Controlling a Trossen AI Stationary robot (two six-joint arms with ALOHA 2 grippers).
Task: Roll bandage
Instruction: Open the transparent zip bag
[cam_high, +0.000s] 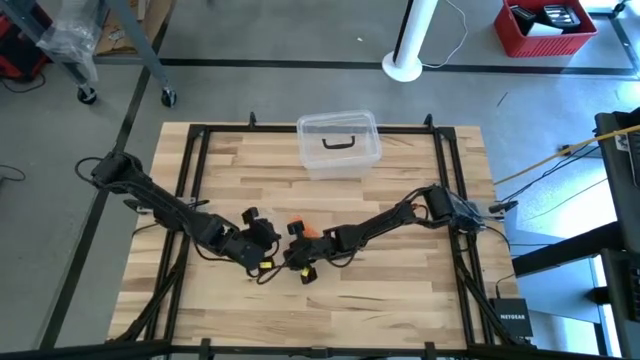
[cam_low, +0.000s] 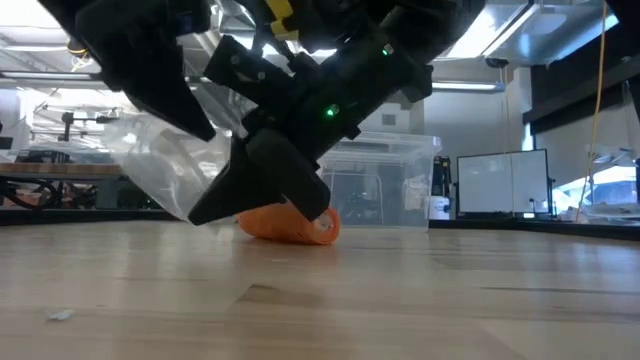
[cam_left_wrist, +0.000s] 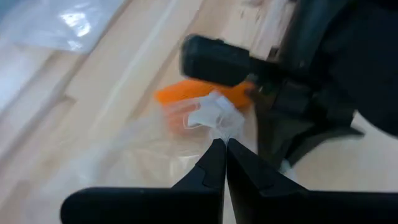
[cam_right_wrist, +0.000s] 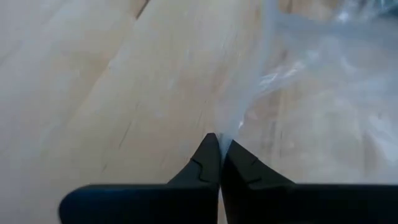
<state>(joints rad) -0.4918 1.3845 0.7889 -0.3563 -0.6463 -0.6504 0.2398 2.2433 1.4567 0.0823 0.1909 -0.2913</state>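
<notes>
The orange bandage (cam_high: 305, 231) lies as a small roll on the table (cam_low: 290, 222), partly inside a clear plastic wrapper (cam_left_wrist: 155, 149). In the low view the wrapper (cam_low: 160, 165) rises up and away from the roll. My left gripper (cam_high: 262, 240) and my right gripper (cam_high: 300, 256) meet at the table's middle, to the left of the roll. Both are shut on the wrapper. The left wrist view shows the roll (cam_left_wrist: 199, 93) just beyond my left fingertips (cam_left_wrist: 221, 146), with the right arm's dark gripper (cam_left_wrist: 230, 59) over it. My left gripper pinches a crumpled edge of the clear wrapper (cam_left_wrist: 219, 124) between its two fingertips, close to the orange roll. The film spreads loosely from the pinch toward the roll. My right gripper pinches the clear wrapper's film (cam_right_wrist: 231, 121) between its two fingertips (cam_right_wrist: 211, 152). The film fans out from the pinch above the wood.
A clear plastic box with a black handle (cam_high: 340, 142) stands at the table's far edge, behind the roll in the low view (cam_low: 400, 180). A black frame (cam_high: 190, 190) runs around the wooden top. Bare wood lies toward the near edge (cam_high: 330, 310).
</notes>
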